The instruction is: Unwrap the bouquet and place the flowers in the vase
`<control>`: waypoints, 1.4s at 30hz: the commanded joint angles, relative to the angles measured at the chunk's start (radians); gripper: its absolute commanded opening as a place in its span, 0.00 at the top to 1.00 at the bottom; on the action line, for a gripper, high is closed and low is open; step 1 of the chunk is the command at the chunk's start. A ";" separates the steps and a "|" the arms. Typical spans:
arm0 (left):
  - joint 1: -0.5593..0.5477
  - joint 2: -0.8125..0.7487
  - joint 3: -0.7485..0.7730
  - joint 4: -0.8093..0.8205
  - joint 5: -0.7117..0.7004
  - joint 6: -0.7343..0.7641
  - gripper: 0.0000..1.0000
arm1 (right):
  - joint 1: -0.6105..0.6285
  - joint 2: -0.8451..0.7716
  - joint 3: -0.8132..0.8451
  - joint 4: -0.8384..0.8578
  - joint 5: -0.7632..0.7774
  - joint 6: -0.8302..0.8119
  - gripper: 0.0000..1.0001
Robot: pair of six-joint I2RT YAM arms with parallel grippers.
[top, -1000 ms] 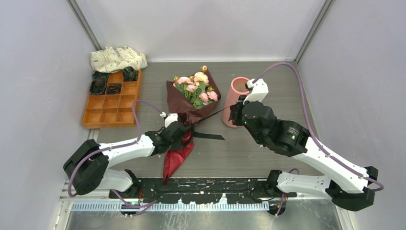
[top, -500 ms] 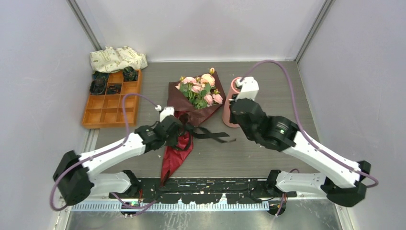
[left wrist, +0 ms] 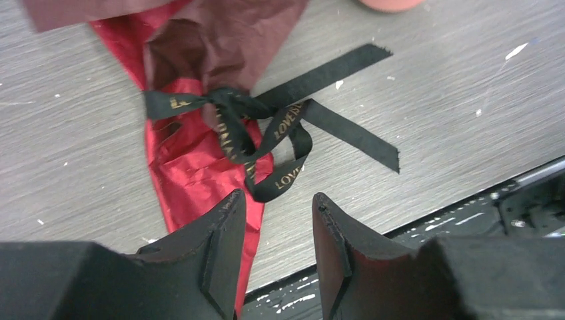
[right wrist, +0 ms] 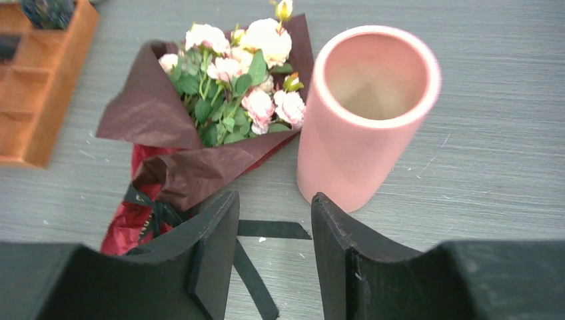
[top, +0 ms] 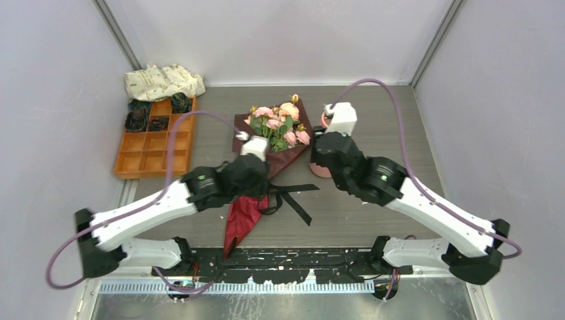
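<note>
Both claws are released; the left gripper [left wrist: 278, 200] hangs with jaws apart well above the ribbon [left wrist: 266, 123], nothing between them; the right gripper [right wrist: 274, 198] is spread and empty too, facing the gap between bouquet [right wrist: 200, 127] and vase [right wrist: 346, 153].

Change: a second ago the right gripper had one ribbon tail pulled taut toward the vase while the left sat at the neck of the wrap; now that tail is dropped and both tails lie slack on the table [top: 373, 200]; the left arm has shifted up over the wrap toward the blooms; the right has drawn back beside the vase; the bouquet has slid a little toward the back.

Meaning, as I judge it: the bow is pulled partly out but not undone; the left wrist view shows a loose tangle of loops still round the neck of the paper [left wrist: 193, 167]; so the unwrap is only started and a fresh grip on the ribbon or knot looks needed; risk is that another pull cinches it tighter.

Where things are: the bouquet lies on its side mid-table, heads toward the back, just left of the vase; the flowers [right wrist: 233, 73] are still inside the paper; the vase stands upright, looks empty from the right wrist view.
</note>
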State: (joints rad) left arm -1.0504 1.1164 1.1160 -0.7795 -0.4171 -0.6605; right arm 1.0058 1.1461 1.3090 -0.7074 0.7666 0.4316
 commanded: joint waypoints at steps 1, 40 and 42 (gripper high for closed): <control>-0.038 0.214 0.085 0.022 -0.040 0.114 0.58 | -0.003 -0.159 0.006 -0.048 0.089 0.099 0.50; -0.026 0.855 0.213 0.470 0.076 0.406 0.51 | -0.002 -0.574 -0.164 -0.156 0.048 0.170 0.52; -0.019 0.861 0.205 0.482 0.077 0.406 0.51 | -0.003 -0.574 -0.168 -0.148 0.034 0.167 0.53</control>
State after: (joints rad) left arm -1.0836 1.9724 1.3334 -0.3737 -0.3439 -0.2718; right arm 1.0054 0.5743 1.1389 -0.9115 0.8249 0.5831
